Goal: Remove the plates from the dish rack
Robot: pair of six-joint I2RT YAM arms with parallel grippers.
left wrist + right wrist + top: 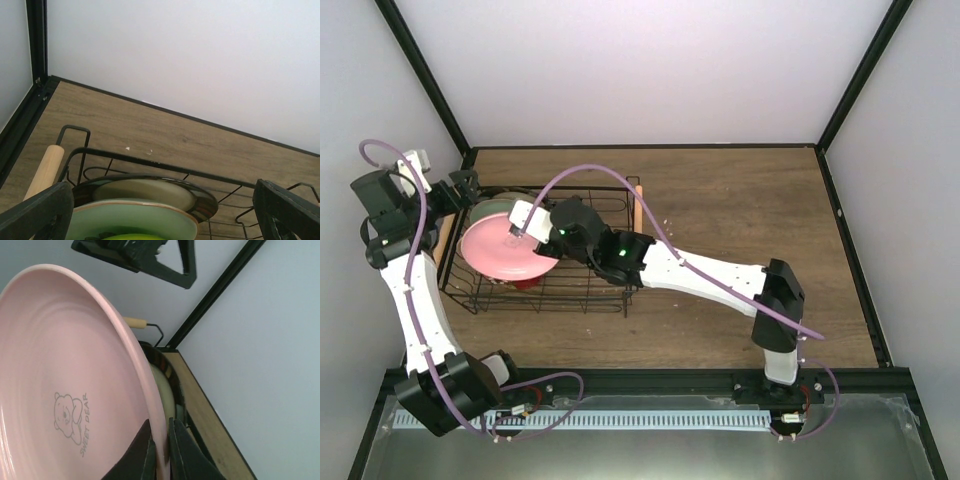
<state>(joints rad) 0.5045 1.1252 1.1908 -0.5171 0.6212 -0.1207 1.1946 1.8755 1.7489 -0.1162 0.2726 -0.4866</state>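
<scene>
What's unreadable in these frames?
- Top view: the pink plate covers the plates behind it in the dish rack; count unknown.
- Left wrist: the lime green plate is cut off by the bottom edge; only a sliver shows.
- Right wrist: the pink plate fills about the left half of the frame, hiding the rack's slots and most of the other plates.

One dish rack (605, 187) with two wooden handles (638, 207). Five plates, one each: pink plate (505, 250), dark-rimmed plate (202, 197), pale mint plate (135, 217), lime green plate (125, 237), dark red plate (525, 283). Two robot arms (710, 275).
</scene>
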